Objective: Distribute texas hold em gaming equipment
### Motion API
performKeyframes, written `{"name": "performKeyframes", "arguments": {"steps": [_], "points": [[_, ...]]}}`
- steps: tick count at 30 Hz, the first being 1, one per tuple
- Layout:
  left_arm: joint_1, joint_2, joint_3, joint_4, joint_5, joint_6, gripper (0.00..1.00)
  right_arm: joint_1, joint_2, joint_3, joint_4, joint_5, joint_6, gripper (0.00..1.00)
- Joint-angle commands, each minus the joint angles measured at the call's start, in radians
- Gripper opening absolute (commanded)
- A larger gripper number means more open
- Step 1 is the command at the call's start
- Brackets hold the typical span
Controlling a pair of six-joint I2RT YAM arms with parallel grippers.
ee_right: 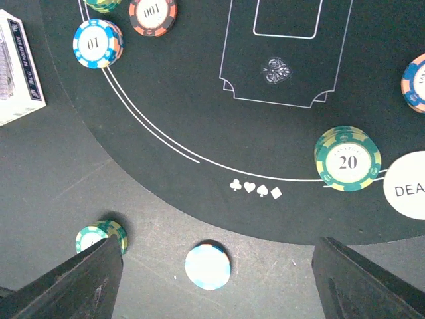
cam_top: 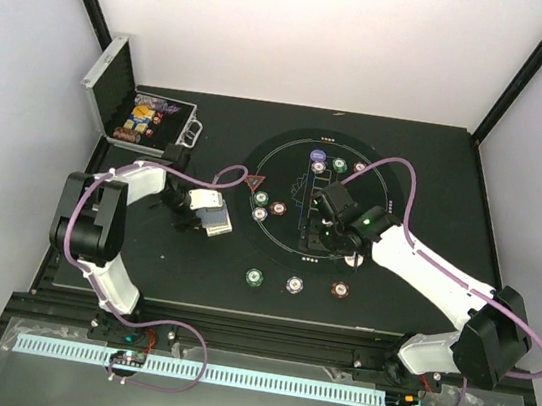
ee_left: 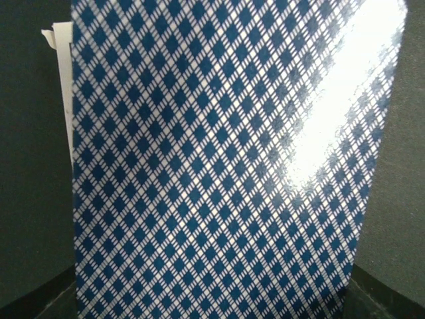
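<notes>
An overhead view of a black table (cam_top: 420,295) with two white robot arms. At the far left an open silver metal case (cam_top: 115,90) stands with its hinged lid up. Right of it, the left gripper (cam_top: 206,208) is closed on a box of playing cards (ee_left: 212,173). Its wrist camera is filled by the box's glossy face in a blue-and-white diamond weave, with glare across it and the white edge of the box peeking out on the left. The likely risk is that the thin, slick cards slide apart or leave the grip together, so two are dealt instead of one. Further right, three round chips lie in a near row: a green chip (cam_top: 255,278), a white chip (cam_top: 294,285) and a brown-red chip (cam_top: 341,290). Beyond them is a round felt-like mat (ee_right: 199,100) printed with fine white lines and suit symbols, carrying more small chip stacks, including a ridged green stack (ee_right: 347,158) marked 20. The right gripper (ee_right: 217,240) hangs above the mat's near edge, fingers spread wide and holding nothing; coming down carelessly, it could topple that stack or send a chip rolling.
</notes>
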State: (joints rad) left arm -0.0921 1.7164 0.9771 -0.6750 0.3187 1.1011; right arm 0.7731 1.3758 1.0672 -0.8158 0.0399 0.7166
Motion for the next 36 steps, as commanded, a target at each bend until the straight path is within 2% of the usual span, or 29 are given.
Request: {"name": "performKeyframes", "arguments": {"steps": [1, 14, 24, 36], "points": [[-0.007, -0.041, -0.002, -0.041, 0.004, 0.034, 0.02, 0.007, 0.012, -0.007, 0.042, -0.039, 0.013, 0.81], [-0.013, -0.167, 0.043, -0.208, 0.066, 0.064, 0.02, 0.008, 0.040, -0.035, 0.316, -0.316, 0.087, 0.80], [-0.127, -0.341, 0.070, -0.347, 0.131, 0.029, 0.02, 0.011, 0.100, -0.111, 0.733, -0.571, 0.251, 0.79], [-0.282, -0.423, 0.163, -0.434, 0.161, -0.060, 0.02, 0.070, 0.148, -0.156, 0.966, -0.641, 0.364, 0.74]]}}
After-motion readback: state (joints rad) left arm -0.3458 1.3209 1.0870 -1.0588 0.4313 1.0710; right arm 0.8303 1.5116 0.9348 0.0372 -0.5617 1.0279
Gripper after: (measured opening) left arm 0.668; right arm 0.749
